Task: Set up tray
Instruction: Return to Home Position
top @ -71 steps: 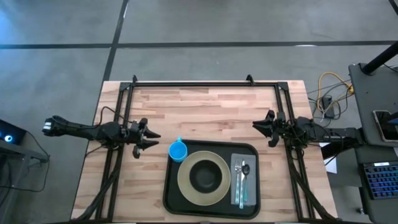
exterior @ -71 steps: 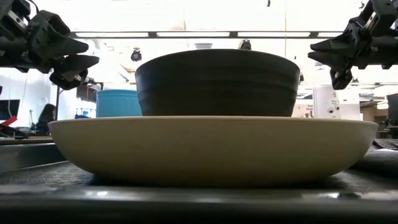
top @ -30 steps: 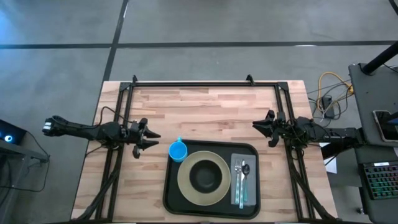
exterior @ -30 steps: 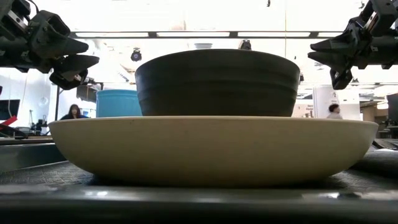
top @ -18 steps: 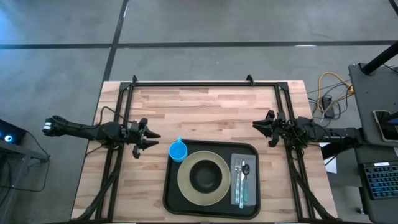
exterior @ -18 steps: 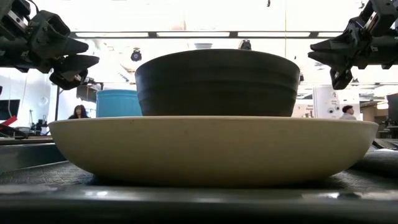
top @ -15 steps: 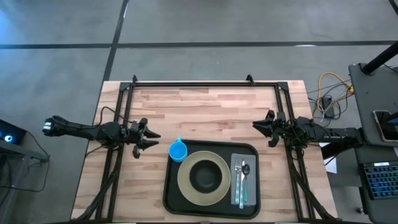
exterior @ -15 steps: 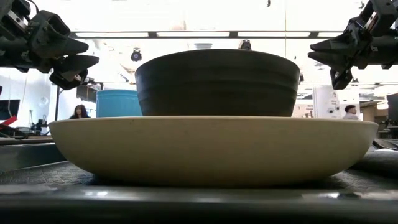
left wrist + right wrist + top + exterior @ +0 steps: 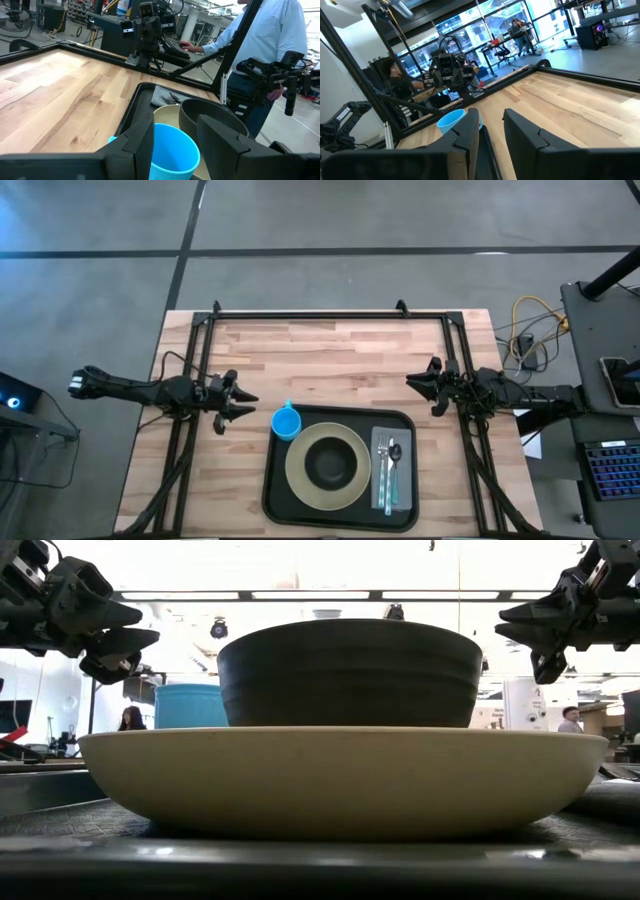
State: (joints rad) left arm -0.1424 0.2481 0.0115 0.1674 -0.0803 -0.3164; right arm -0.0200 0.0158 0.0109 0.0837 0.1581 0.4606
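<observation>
A table [image 9: 330, 350] of pale wood planks stands on a grey concrete floor, with a black metal frame around it. In the lower middle of the high view the black tray [image 9: 275, 502] lies flat on the table, close to the near edge. On it, a beige plate [image 9: 298, 480] carries a dark bowl [image 9: 328, 465] in its centre. A blue cup [image 9: 286, 423] stands at the upper left corner of the tray, just beside the plate. On the right part of the tray lies a grey napkin [image 9: 378, 485], and on it the cutlery lies side by side; a spoon [image 9: 395, 452] is the piece I can tell clearly.

The left gripper [image 9: 248, 402] hangs above the table at the left of the tray, near the cup but apart from it. Its fingers are spread and hold nothing. The right gripper [image 9: 412, 384] hangs at the upper right of the tray, also with fingers spread and empty.

In the left wrist view, a person in a light blue shirt [image 9: 270, 30] stands beyond the table, at the upper right.
</observation>
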